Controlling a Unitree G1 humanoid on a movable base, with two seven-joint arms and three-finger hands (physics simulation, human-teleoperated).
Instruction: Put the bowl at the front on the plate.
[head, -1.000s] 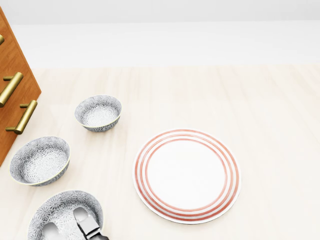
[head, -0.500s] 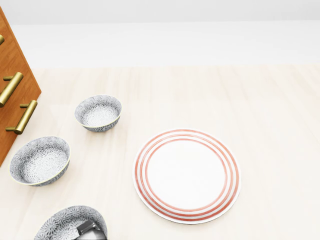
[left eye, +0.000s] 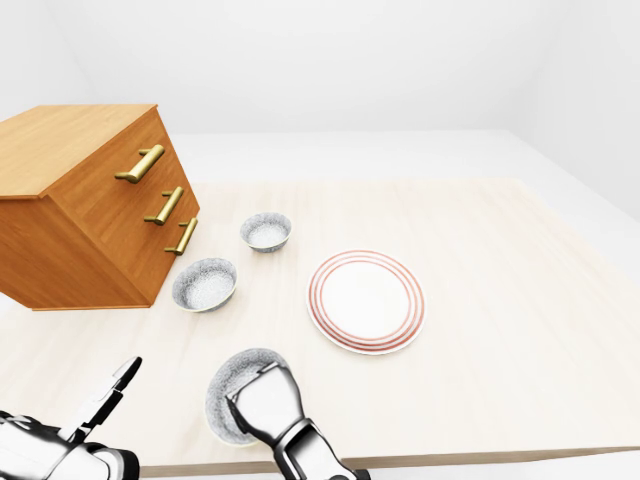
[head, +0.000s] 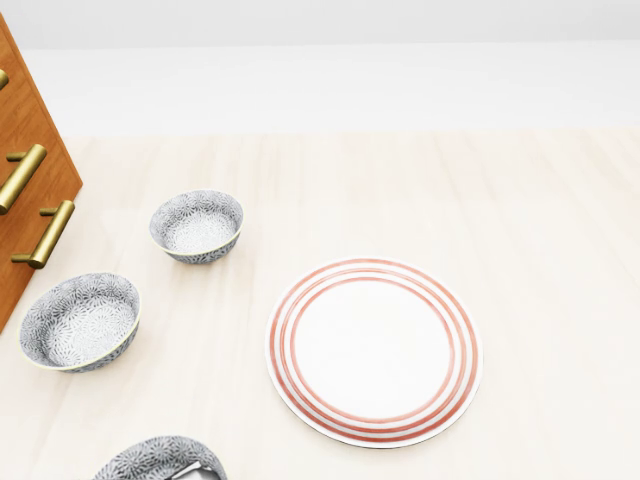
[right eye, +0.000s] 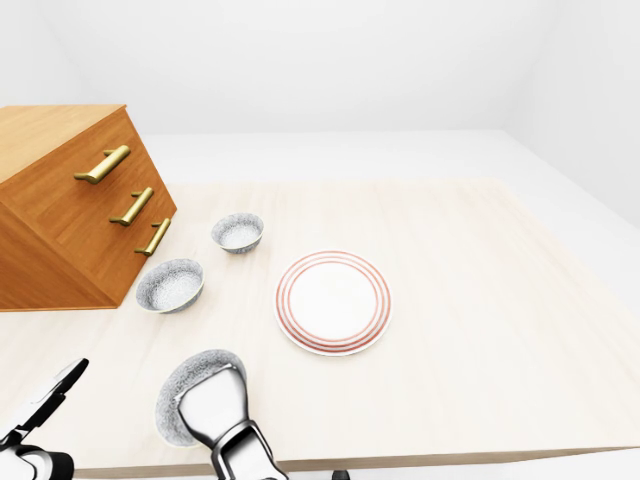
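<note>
Nearest you, at the bottom edge of the left-eye view, your right hand (left eye: 265, 402) covers the bowl (left eye: 226, 385), the one of the three that lies closest to you. The hand's back faces the camera and hides most of the fingers, but the head view shows a pale fingertip inside the rim. The bowl sits tilted rather than flat on the desk (left eye: 500, 300), so I judge the hand closed on its rim and the bowl gripped. Your left hand (left eye: 108, 397) hangs at the lower left with a finger stretched out, holding nothing and well clear of the bowl. You are at the carry step: grasp made, transfer not yet done. The plate (left eye: 366, 301) lies empty, up and to the right of the bowl in the left-eye view, with bare desk between them. The next move calls for raising the bowl enough to clear the plate's rim, levelling it, and bringing it over the plate's middle before you let go. Farther off, two more bowls, the mid bowl (left eye: 204, 284) and the far bowl (left eye: 266, 231), stand beside the drawers (left eye: 80, 215); leave those alone.
</note>
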